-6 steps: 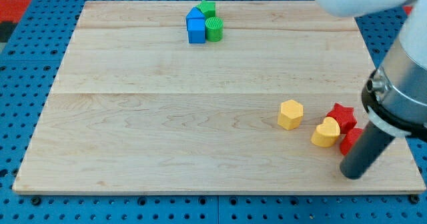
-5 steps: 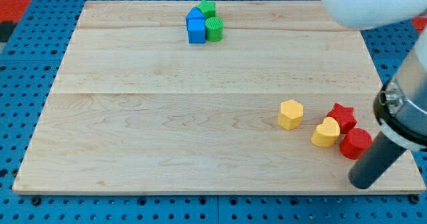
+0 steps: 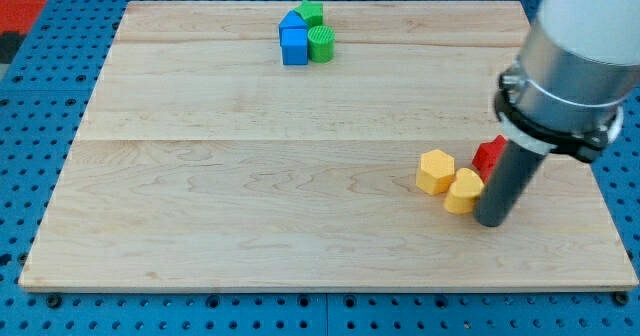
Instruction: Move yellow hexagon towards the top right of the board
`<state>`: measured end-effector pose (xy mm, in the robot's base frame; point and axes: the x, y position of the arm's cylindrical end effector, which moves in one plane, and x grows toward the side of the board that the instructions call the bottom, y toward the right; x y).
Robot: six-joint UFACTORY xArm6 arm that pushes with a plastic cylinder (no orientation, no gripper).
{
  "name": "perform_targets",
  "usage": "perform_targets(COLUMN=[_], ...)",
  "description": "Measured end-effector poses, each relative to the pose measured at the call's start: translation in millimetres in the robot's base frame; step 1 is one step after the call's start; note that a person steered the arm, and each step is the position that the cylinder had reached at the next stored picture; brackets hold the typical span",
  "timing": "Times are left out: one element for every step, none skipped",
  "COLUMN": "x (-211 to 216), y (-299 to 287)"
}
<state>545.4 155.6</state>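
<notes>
Resting on the wooden board (image 3: 250,176) at the view's lower right, my tip (image 3: 491,221) touches the right side of a yellow block (image 3: 463,192), whose shape is partly hidden. There are no jaws to report, only the rod. The yellow hexagon (image 3: 435,171) sits just left of that block, touching it. A red block (image 3: 489,156) peeks out behind the rod. Near the view's top, a blue block (image 3: 293,40), a green cylinder (image 3: 321,45) and another green block (image 3: 311,14) cluster together.

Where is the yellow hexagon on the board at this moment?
The yellow hexagon lies in the board's lower right part, touching the yellow heart block on its right. My tip stands just beyond that block.
</notes>
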Motion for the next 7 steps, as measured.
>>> perform_targets(x=[-4.6, -29.4, -59.3, -83.0, -105.5, -162.3, -186.5], y=[-28.5, -53.1, -66.1, -66.8, -22.2, -4.0, 9.3])
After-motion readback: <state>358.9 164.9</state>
